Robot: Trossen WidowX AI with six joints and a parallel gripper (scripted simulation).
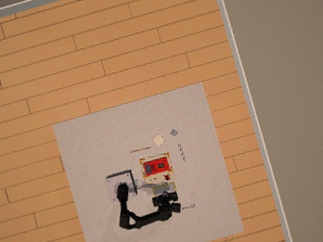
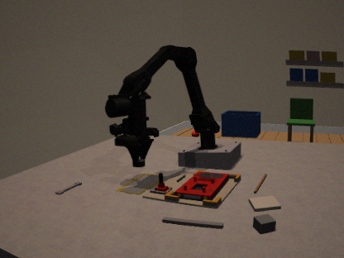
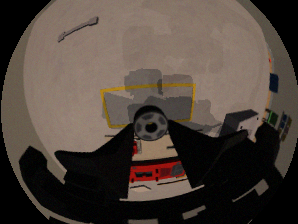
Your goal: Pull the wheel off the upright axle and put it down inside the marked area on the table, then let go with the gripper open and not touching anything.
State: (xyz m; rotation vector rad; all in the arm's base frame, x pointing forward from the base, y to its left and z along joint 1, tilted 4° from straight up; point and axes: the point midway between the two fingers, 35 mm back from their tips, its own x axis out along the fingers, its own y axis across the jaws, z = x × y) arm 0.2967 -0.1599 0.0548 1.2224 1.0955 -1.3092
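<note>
The wrist view shows, at far left, a small grey wrench (image 3: 78, 29) (image 2: 69, 188) lying on the tabletop (image 3: 65, 85) (image 2: 103, 223) (image 1: 96, 139), well apart from the work. To its right the yellow-outlined marked area (image 3: 102, 107) (image 2: 125, 192) (image 1: 175, 188) is flat and crossed by shadow, with nothing seen standing in it. Next comes the gripper (image 3: 150, 124) (image 2: 138, 164), clenched on the wheel (image 3: 159, 131), which hangs above the tabletop, off its axle, near the edge of the marked area in this view. The wheel looks small, with a dark rim and a grey, spoked-looking hub, so I would expect it to be light and stiff, rubbery or hard plastic at the rim, and not fragile. Its round side could slip or roll if pinched off-centre; the best hold is across the full diameter, fingertips on opposite sides of the rim, leaving the hub's hole free, much as it sits now. Lowering it level and opening evenly should keep it from tipping. Farther right in the exterior view, the upright axle (image 2: 160, 179) stands bare on its red foot, beside the red block (image 2: 203, 184) (image 3: 157, 171) (image 1: 156, 167).
</note>
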